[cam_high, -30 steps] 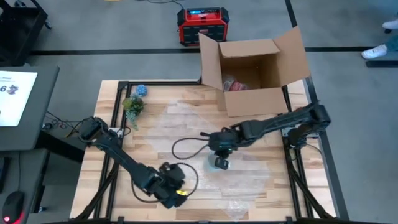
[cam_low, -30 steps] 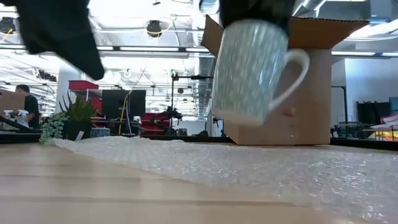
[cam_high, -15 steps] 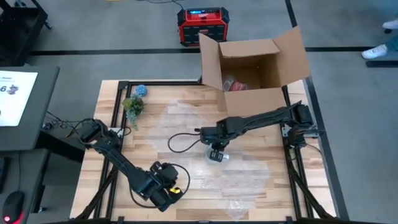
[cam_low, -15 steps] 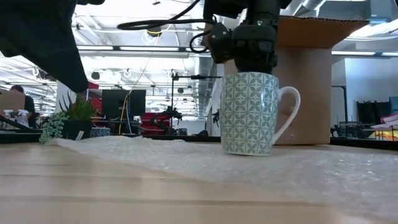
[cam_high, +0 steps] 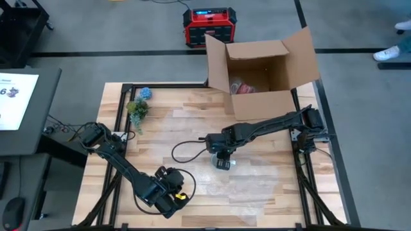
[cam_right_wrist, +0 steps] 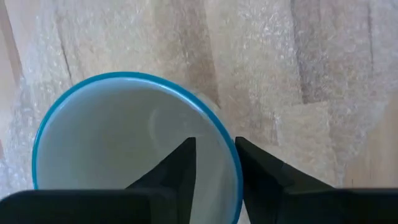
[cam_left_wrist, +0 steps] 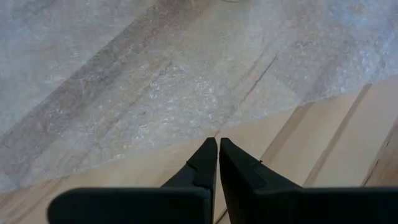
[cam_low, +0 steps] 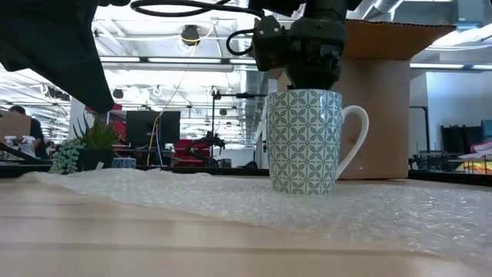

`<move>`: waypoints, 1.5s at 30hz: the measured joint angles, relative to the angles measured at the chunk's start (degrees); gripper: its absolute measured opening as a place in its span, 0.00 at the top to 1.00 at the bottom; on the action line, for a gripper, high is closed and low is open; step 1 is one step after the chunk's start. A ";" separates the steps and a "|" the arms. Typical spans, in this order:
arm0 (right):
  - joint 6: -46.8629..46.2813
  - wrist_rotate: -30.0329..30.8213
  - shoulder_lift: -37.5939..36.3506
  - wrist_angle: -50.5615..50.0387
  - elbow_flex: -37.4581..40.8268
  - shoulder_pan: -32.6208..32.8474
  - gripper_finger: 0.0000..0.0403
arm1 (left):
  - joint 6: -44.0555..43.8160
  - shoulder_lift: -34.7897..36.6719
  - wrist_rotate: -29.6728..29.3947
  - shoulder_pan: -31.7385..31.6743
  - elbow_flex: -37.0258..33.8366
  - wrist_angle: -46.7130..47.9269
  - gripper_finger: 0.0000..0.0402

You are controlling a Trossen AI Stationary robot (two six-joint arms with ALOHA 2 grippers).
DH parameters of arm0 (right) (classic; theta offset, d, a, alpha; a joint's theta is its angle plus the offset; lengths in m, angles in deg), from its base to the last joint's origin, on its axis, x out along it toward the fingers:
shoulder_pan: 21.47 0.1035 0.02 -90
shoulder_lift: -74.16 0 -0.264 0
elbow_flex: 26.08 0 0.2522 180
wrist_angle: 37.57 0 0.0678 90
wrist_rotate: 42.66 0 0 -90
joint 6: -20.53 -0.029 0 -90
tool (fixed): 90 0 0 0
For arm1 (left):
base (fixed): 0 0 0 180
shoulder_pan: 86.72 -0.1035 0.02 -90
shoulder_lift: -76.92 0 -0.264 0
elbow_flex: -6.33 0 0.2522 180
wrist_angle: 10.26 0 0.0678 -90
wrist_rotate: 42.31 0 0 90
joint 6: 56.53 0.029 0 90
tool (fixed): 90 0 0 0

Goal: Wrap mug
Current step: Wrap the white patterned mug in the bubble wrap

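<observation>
High view: the mug (cam_high: 223, 162) stood on the bubble wrap (cam_high: 192, 128) near the table (cam_high: 122, 102) centre, under the right gripper (cam_high: 222, 160). The right arm reached in from the right edge, stretched long and low across the sheet. The left gripper (cam_high: 168, 196) sat at the near edge, left of centre, its arm folded along the table's left side. A cardboard box (cam_high: 263, 70) stood open at the far right.

Low view: mug (cam_low: 304, 141) upright, base on the wrap, handle to the right. Right gripper pointed straight down at its rim from above.

Left wrist view: left fingers (cam_left_wrist: 204, 163) pressed together w/ nothing btwn them, over bare wood just beside the wrap's edge (cam_left_wrist: 186, 74).

Right wrist view: right gripper (cam_right_wrist: 214, 163) straddled the blue rim, one finger inside the mug (cam_right_wrist: 124, 143), one outside, gap several times wider than the wall; looked open around the wall, not gripping it.

Judgement: step in hand was placing the mug on the sheet, approx. done. Next move prob. calls for right gripper to lift clear w/o tipping it, then left to take the near wrap edge and fold it over.
</observation>
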 joint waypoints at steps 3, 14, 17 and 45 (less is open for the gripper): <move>0.00 0.00 0.00 -0.24 0.00 0.00 0.79 | 0.00 0.00 0.00 0.00 0.00 0.00 1.00; -1.96 -2.01 -0.74 0.68 -2.83 1.02 0.93 | -0.42 0.00 0.02 -0.02 0.02 0.04 1.00; -2.54 -1.99 -0.74 1.27 -2.84 1.25 0.95 | -0.63 -0.02 0.02 -0.02 0.02 0.04 1.00; 6.56 -4.59 -1.98 9.54 0.04 1.38 0.59 | -1.92 -0.04 0.09 -0.02 0.04 -0.35 1.00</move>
